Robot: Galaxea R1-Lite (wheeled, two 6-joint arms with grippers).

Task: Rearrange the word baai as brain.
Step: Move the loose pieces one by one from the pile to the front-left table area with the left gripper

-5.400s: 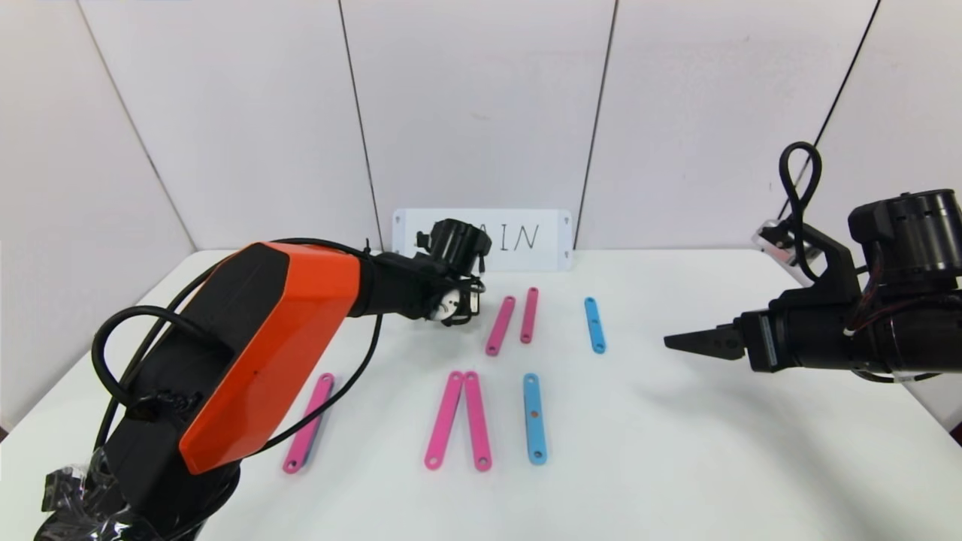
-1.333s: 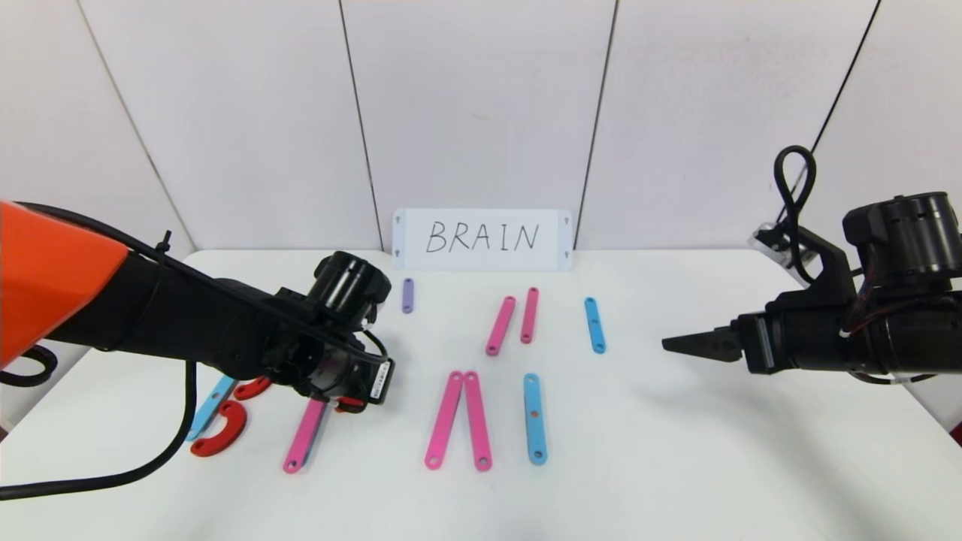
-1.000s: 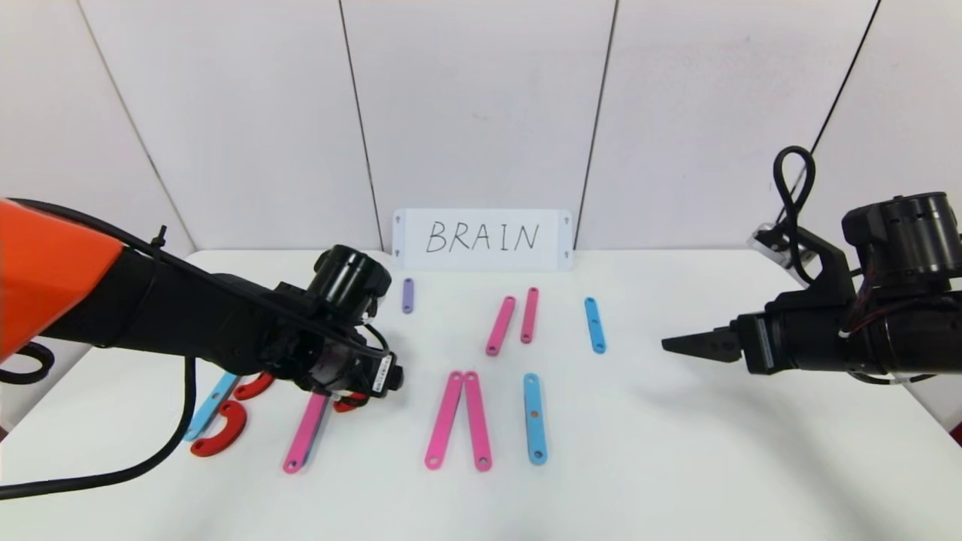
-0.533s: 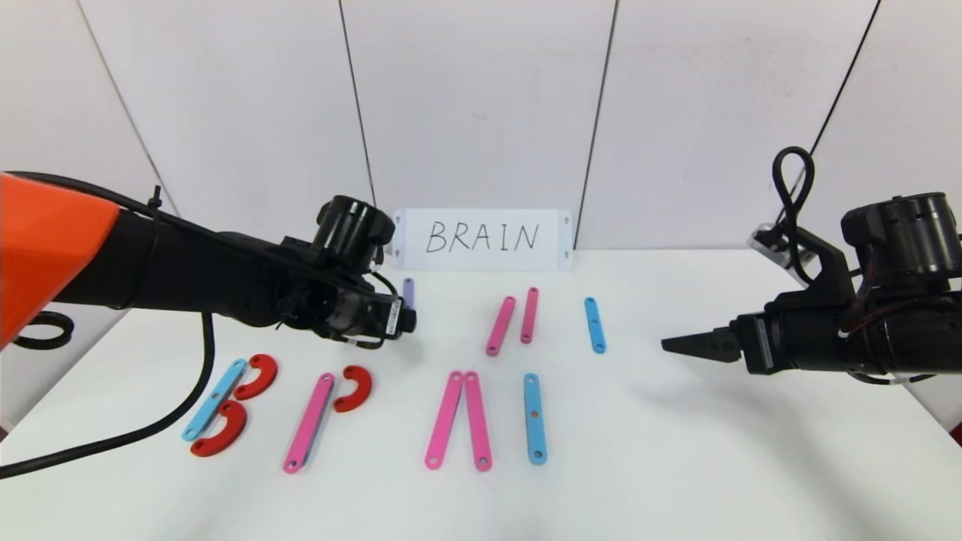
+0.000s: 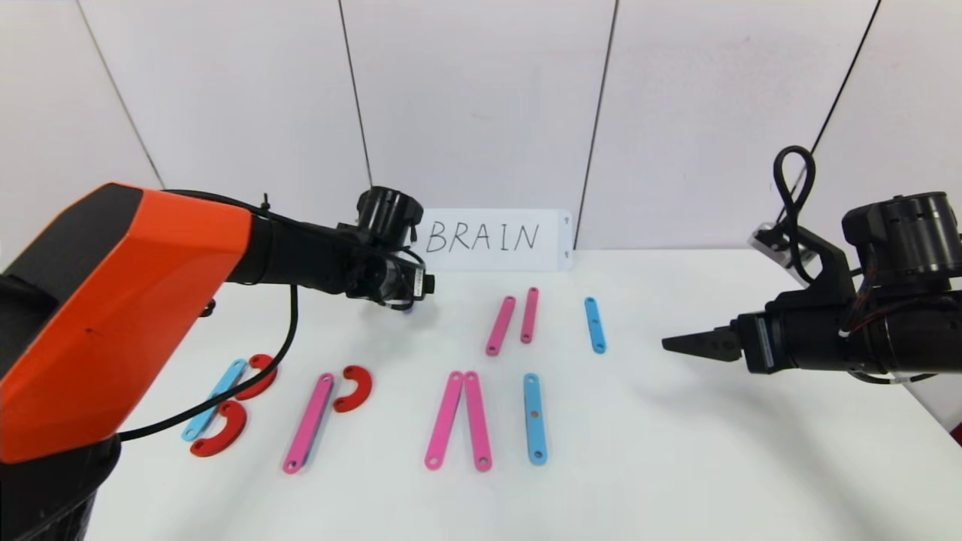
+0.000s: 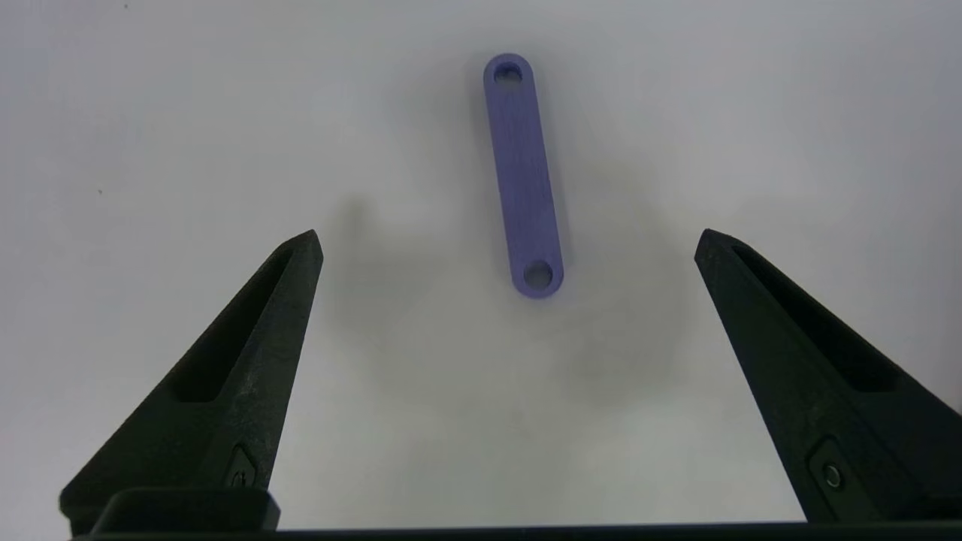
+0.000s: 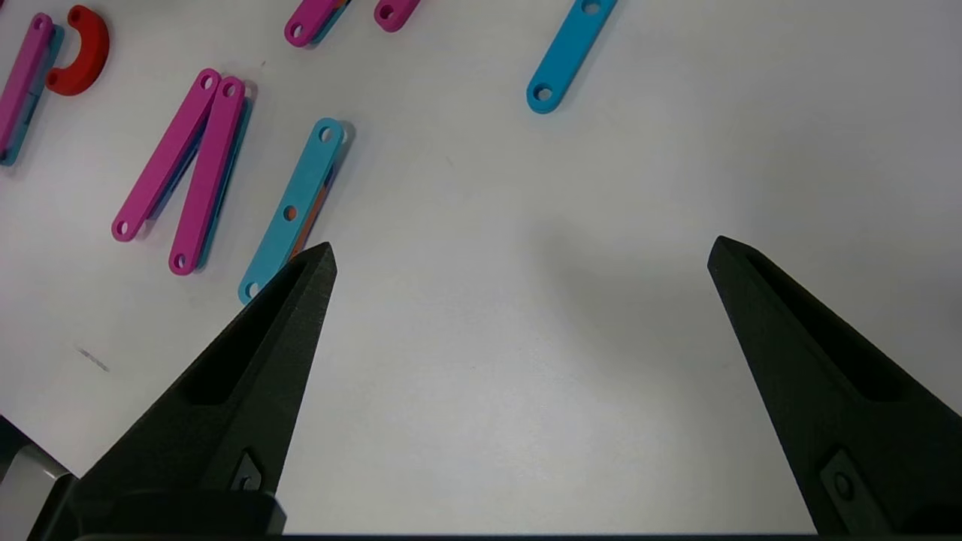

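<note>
The purple strip [image 6: 523,174] is laid flat on the white surface [image 5: 676,451] near its far edge, just in front of the white card [image 5: 485,239] marked BRAIN, and is seen clearly only in the left wrist view. Nearer the front edge the rest of the word is spread: a light-blue strip [image 5: 213,399] with two red curves [image 5: 222,430] toward the left edge, a pink strip [image 5: 308,423] with one red curve [image 5: 355,388] beside it, a pair of pink strips [image 5: 458,430] meeting at their far ends, and a blue strip [image 5: 533,418]. Two shorter pink strips [image 5: 514,320] and another blue strip [image 5: 594,324] are set farther back.

The step in hand is judged to be the pickup of the purple strip. It would be done well if the left gripper [image 6: 508,239] were centred over the strip's middle, across its narrow width, and lowered until the thin piece could be pinched off the surface without sliding.

The left gripper is held wide open above the strip, nothing being touched or held. The right gripper [image 7: 522,252] is parked over the right side of the surface, likewise fully open and empty.
</note>
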